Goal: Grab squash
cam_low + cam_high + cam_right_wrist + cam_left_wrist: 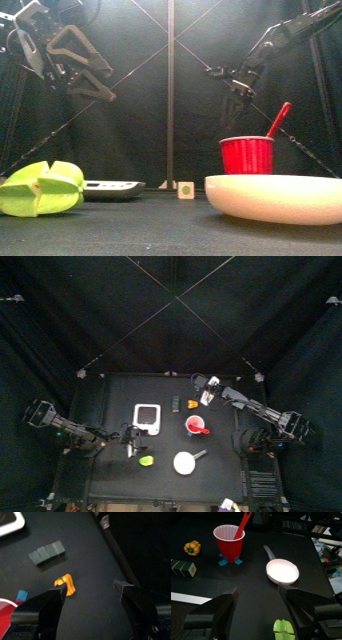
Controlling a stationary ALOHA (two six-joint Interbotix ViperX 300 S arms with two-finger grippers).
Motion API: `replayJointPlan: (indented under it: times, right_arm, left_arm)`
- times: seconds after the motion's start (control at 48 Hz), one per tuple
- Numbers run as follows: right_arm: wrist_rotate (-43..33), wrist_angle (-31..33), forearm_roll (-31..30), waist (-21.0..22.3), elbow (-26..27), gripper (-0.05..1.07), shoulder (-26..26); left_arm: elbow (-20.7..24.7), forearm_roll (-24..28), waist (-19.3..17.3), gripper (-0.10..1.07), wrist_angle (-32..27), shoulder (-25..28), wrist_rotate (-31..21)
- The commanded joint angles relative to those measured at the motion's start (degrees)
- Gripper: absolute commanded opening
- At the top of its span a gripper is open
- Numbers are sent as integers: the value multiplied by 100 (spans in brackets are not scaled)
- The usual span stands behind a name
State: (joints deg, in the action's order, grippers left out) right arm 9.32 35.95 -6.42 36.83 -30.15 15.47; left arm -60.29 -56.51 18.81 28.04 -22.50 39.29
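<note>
The squash [195, 404] is a tiny yellow-orange lump on the table behind the red cup [197, 426]. In the right wrist view the squash [65, 585] lies just beyond my open right gripper [90, 599], nearer its one jaw. In the top view the right gripper [207, 386] hangs above the table's far edge, close to the squash. My left gripper [131, 442] is open and empty [261, 607] above the table's left part. The left wrist view shows the squash [192, 548] far off beside the cup [230, 539]. The front view does not show the squash.
A white rectangular device [147, 417] lies left of the cup. A white round pan [186, 462] and a yellow-green lump [144, 460] lie near the front. A dark green block [47, 553] sits by the squash. A red utensil [278, 118] stands in the cup.
</note>
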Motion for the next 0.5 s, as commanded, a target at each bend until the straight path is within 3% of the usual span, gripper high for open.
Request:
replayJointPlan:
  times: [0.0, 0.354, 0.479]
  right_arm:
    - [448, 149, 466, 132, 220, 103, -176]
    - [2663, 501, 1942, 334, 281, 103, -756]
    - [2909, 483, 2109, 369, 281, 103, -905]
  left_arm:
    - [70, 9, 9, 97, 26, 0, 0]
    - [-18, 9, 9, 97, 0, 0, 0]
    - [-18, 9, 9, 97, 0, 0, 0]
